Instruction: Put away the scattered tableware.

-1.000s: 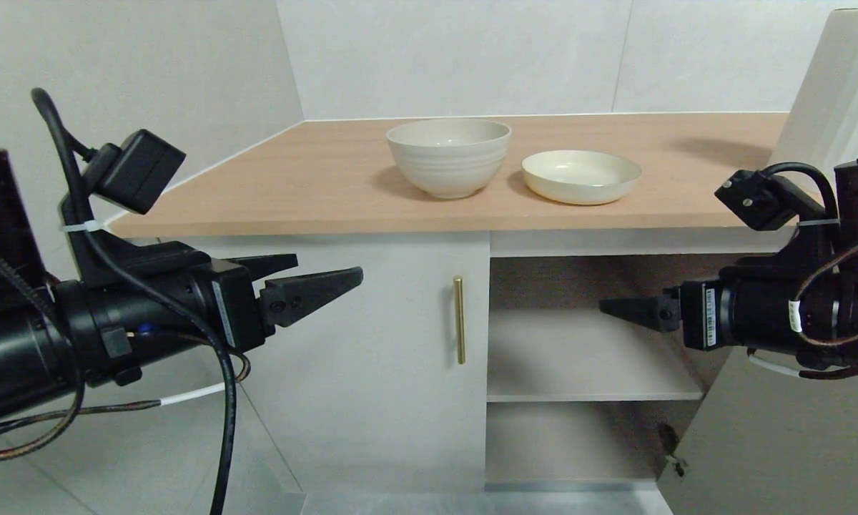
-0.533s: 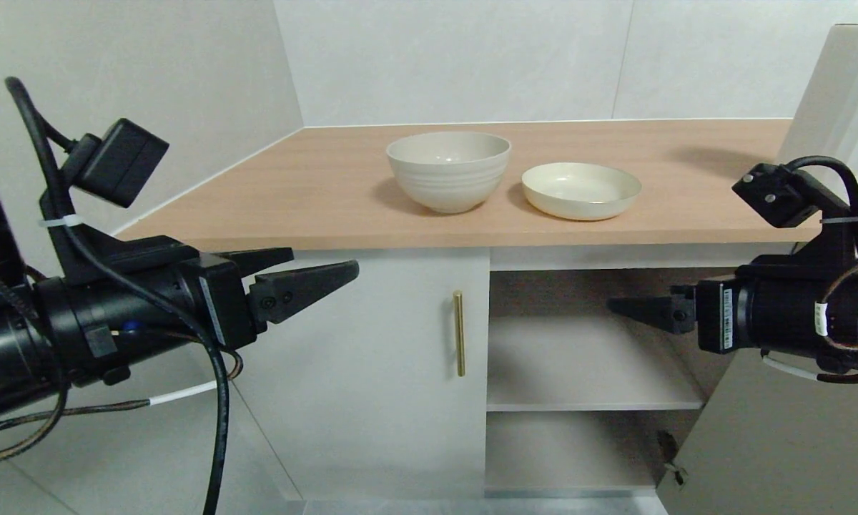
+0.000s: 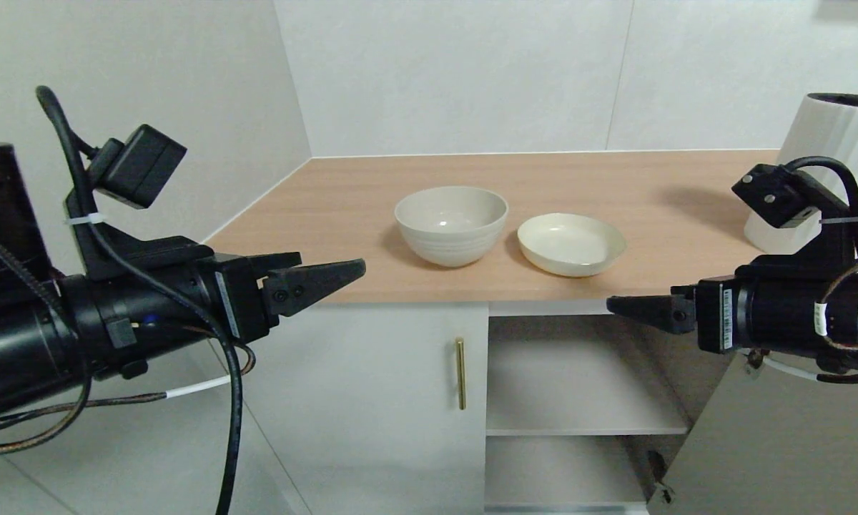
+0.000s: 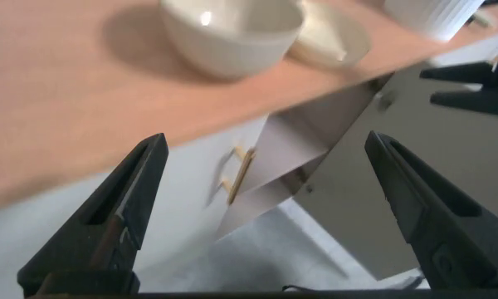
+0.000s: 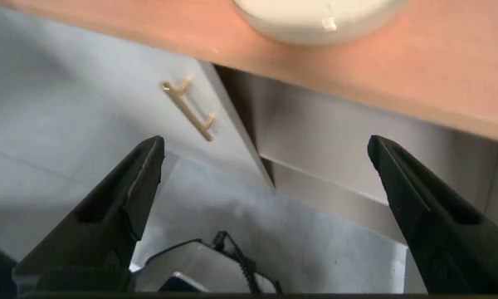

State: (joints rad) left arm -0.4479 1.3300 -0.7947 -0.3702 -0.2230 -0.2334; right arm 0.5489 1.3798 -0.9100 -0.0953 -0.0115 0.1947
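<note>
Ribbed bowl (image 3: 450,224) and shallow dish (image 3: 570,244) sat just beside each other on the bench (image 3: 329,197) — left tool (image 3: 329,266) and right tool (image 3: 618,307) both gaped open, empty.

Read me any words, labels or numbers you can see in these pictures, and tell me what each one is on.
The left sticker, on the left gripper: print too small to read.
The right sticker, on the right gripper: print too small to read.
No text on the bowl, the shallow dish or the cabinet door.
</note>
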